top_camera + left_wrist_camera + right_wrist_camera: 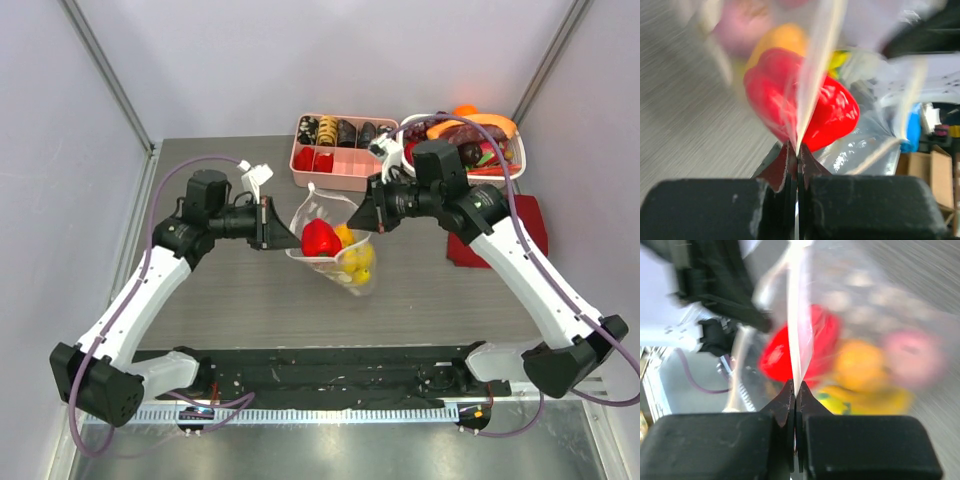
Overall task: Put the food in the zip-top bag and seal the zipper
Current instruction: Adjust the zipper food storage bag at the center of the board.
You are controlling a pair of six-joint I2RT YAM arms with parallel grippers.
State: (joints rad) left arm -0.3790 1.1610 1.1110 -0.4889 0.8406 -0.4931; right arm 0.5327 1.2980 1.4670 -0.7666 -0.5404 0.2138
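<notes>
The clear dotted zip-top bag (335, 245) hangs between my two grippers above the grey table. Inside it are a red fruit (320, 238), some round yellow pieces and an orange piece (344, 234). My left gripper (283, 236) is shut on the bag's left edge (805, 105). My right gripper (362, 216) is shut on the bag's right edge (799, 335). The left wrist view shows the red fruit (832, 112) behind the film. The right wrist view shows red (777, 357), orange (860, 362), pink (912, 357) and yellow (875, 397) pieces. The zipper strip is too blurred to make out.
A pink compartment tray (345, 170) with toy food stands at the back centre. A white basket (515, 150) of toy food stands at the back right, beside a red cloth (530, 225). A black strip (320, 370) runs along the near edge.
</notes>
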